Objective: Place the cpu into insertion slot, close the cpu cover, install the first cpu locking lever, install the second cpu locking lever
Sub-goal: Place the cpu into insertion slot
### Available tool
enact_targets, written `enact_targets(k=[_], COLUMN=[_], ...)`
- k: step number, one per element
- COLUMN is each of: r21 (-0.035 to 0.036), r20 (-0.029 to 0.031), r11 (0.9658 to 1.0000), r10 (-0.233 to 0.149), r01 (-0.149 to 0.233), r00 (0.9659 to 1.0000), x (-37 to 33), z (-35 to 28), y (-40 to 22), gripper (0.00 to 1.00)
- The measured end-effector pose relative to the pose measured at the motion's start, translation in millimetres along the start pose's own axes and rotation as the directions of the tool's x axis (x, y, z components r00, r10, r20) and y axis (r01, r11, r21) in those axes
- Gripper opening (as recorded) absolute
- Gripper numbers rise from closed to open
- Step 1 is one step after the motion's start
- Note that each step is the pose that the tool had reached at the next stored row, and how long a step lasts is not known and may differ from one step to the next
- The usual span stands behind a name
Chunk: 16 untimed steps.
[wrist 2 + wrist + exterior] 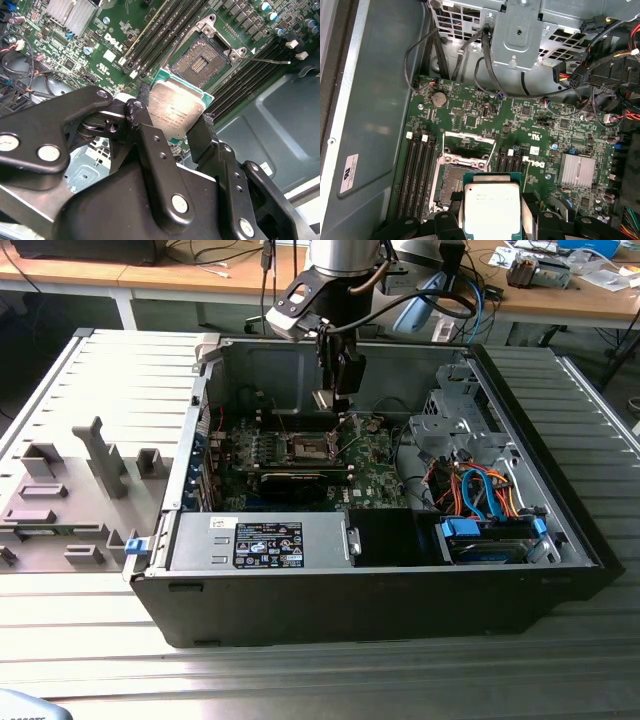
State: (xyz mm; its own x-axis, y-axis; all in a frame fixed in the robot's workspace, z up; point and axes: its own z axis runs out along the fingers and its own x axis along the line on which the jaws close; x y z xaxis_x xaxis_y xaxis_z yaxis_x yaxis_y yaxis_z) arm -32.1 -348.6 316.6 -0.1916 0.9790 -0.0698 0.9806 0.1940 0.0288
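Over the insertion slot [200, 62], not touching it, the cpu [175, 112] hangs between the black jaws. The jaws are narrowed onto two opposite edges of the cpu and hold it. Its silvery top faces the camera in both wrist views. In the exterior view the cpu [326, 400] sits clear above the green motherboard [375, 475], under the arm [340, 260]. The slot [452, 182] is bare, dark centre showing. The cpu cover [469, 145] is flipped up open at one edge of the slot. One thin locking lever [265, 61] sticks out free beside the slot. Black memory slots [417, 170] flank the slot on both sides. A silver heatsink [576, 170] sits farther off on the board. The board lies inside an open black computer case [400, 600] on a slatted metal desk [300, 680]. A grey board with raised holders lies to the exterior view's left of the case.
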Motion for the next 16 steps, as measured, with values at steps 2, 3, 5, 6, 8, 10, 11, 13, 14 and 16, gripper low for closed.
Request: enact_targets(k=[2, 3, 5, 6, 8, 10, 11, 13, 14, 16], r21=[0.0001, 0.0002, 0.0009, 0.001, 0.0011, 0.0013, 0.0014, 0.0016, 0.002, 0.0026], r20=[0.0006, 0.001, 0.0038, 0.0041, 0.0049, 0.0055, 0.006, 0.0069, 0.0085, 0.0111], r11=[1.0, 1.0, 1.0, 1.0, 1.0, 1.0, 1.0, 1.0, 1.0, 1.0], r10=[0.0, 0.001, 0.003, 0.003, 0.004, 0.004, 0.004, 0.005, 0.005, 0.006], r01=[0.0, -0.001, -0.003, -0.003, -0.004, -0.004, -0.004, -0.005, -0.005, -0.007], r00=[1.0, 1.0, 1.0, 1.0, 1.0, 1.0, 1.0, 1.0, 0.9999, 0.9999], x=[0.0, 0.0, 0.0, 0.0, 0.0, 0.0, 0.0, 0.0, 0.0, 0.0], z=[0.0, 0.0, 0.0, 0.0, 0.0, 0.0, 0.0, 0.0, 0.0, 0.0], y=[0.0, 0.0, 0.0, 0.0, 0.0, 0.0, 0.0, 0.0, 0.0, 0.0], gripper=[0.55, 0.55, 0.55, 0.55, 0.55, 0.55, 0.55, 0.55, 0.55, 0.55])
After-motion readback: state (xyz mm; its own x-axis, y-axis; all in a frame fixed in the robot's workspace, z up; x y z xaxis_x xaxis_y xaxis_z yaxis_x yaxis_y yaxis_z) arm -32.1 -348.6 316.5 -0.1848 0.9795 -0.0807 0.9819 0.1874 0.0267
